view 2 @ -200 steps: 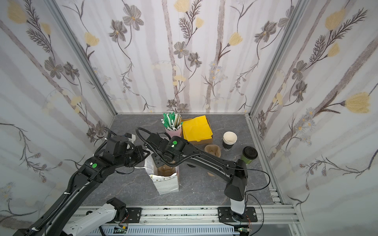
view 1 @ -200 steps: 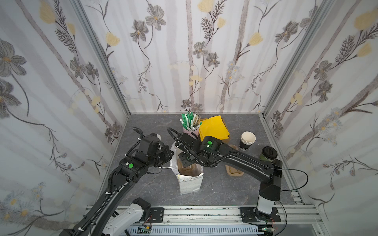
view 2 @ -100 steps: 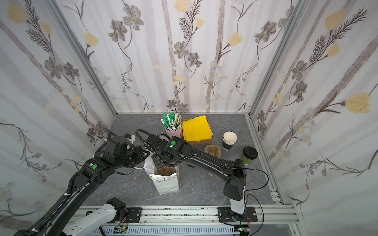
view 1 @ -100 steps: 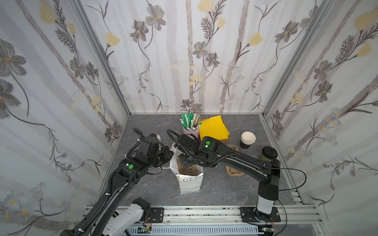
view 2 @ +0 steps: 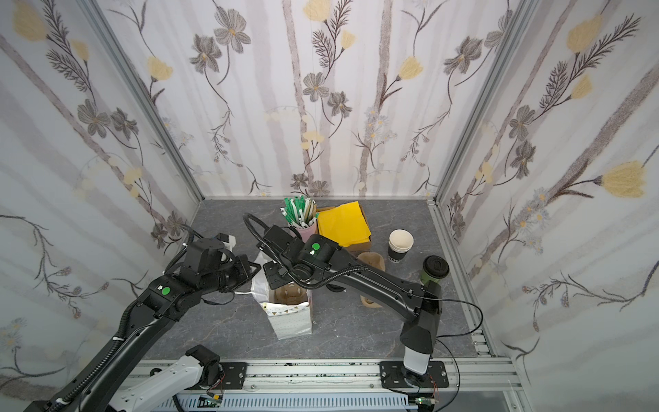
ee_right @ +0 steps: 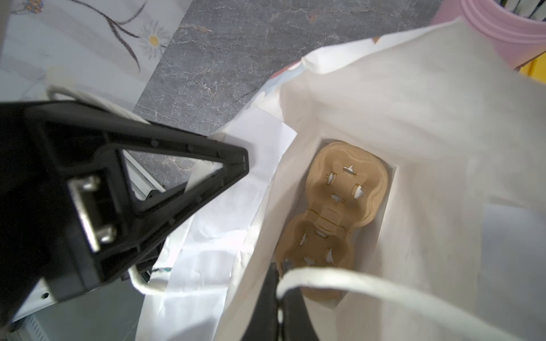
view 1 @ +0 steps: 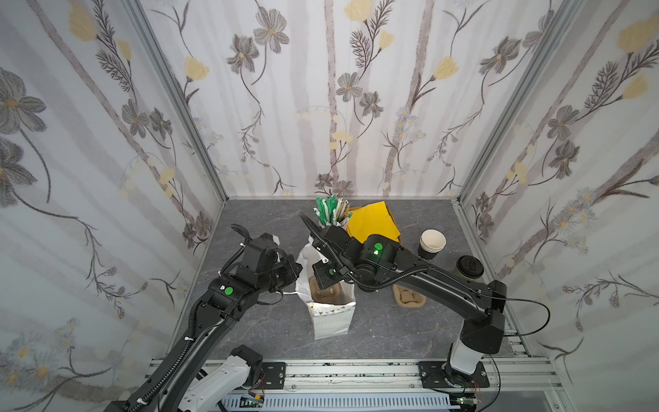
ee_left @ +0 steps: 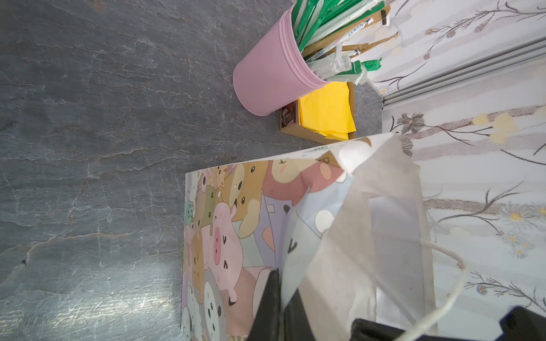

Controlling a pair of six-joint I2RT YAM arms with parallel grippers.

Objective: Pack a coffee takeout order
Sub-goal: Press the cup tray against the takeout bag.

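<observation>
Left gripper [ee_left: 280,295]: jaws together, clamped on the left wall of the bag's mouth; that wall bends outward.
Bag [view 1: 331,317]: white paper with cartoon animals on one side. It stands upright mid-table on the grey table [view 1: 267,221], mouth open.
Carrier [ee_right: 334,212]: tan pulp with two wells, lying flat on the bag's floor.
Right gripper [ee_right: 279,295]: at the bag's mouth, jaws together. The cord handle [ee_right: 354,282] ends right at its fingertips; cannot tell whether it is pinched.
Obstruction: the right arm [view 1: 428,281] stretches between the bag and the cups and covers part of a second carrier [view 1: 408,298] on the table.
Tan sticks [ee_left: 366,45]: thin, mixed with green-and-white wrapped straws in the pink cup [ee_left: 266,82] behind the bag.
Napkins [view 1: 372,224]: bright yellow and folded, stacked in a cardboard tray [ee_left: 288,130] just beside the pink cup.
Black cups [view 1: 432,244]: lidless nested stack with cream insides, right of the napkins.
Green cup [view 1: 469,267]: small, with a black lid, upright at the table's far right near the wall, well apart from the bag.
Hard to see: the green cup's base sits behind the arm in a top view [view 2: 435,269].
</observation>
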